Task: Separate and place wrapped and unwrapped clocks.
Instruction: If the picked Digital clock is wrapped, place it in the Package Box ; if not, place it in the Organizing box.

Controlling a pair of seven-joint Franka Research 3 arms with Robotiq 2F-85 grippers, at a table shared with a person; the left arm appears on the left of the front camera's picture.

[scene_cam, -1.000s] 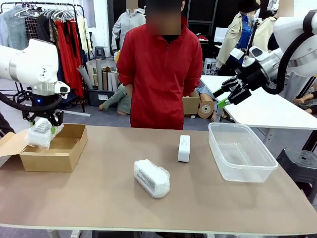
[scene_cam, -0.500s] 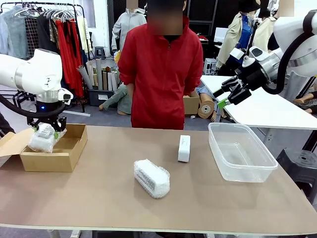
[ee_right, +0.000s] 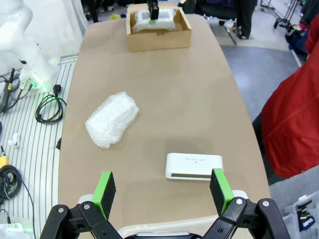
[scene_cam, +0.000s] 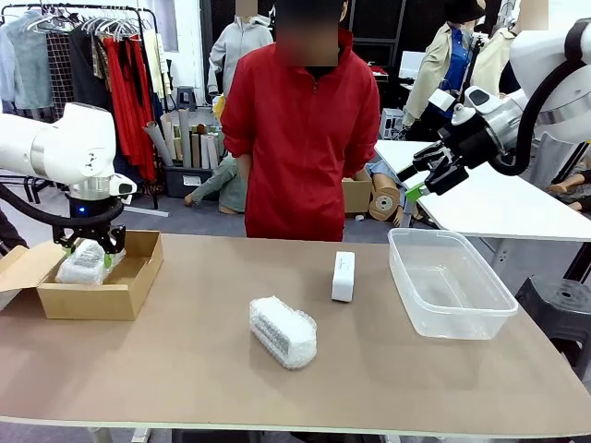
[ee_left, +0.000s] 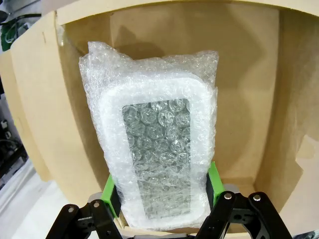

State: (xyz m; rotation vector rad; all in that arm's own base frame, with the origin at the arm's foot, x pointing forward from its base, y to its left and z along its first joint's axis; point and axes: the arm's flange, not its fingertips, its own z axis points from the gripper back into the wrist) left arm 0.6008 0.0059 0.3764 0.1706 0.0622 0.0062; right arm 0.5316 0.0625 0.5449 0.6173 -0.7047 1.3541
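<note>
Left arm (scene_cam: pixel 55 138) reaches in low, wrist vertical. Left gripper (scene_cam: pixel 86 260) points straight down, jaws clamped on bubble-wrapped clock (ee_left: pixel 154 144). Right arm (scene_cam: pixel 545 88) raised high; right gripper (scene_cam: pixel 413 182) aloft, angled down-left, jaws spread wide.

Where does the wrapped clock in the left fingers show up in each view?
Front view: wrapped clock at far left, within the cardboard box's outline.
Left wrist view: picture centre, its lower end clamped by the left fingers.
Right wrist view: top centre, small, at the box.
Shared landmark: the cardboard box framing it.
</note>
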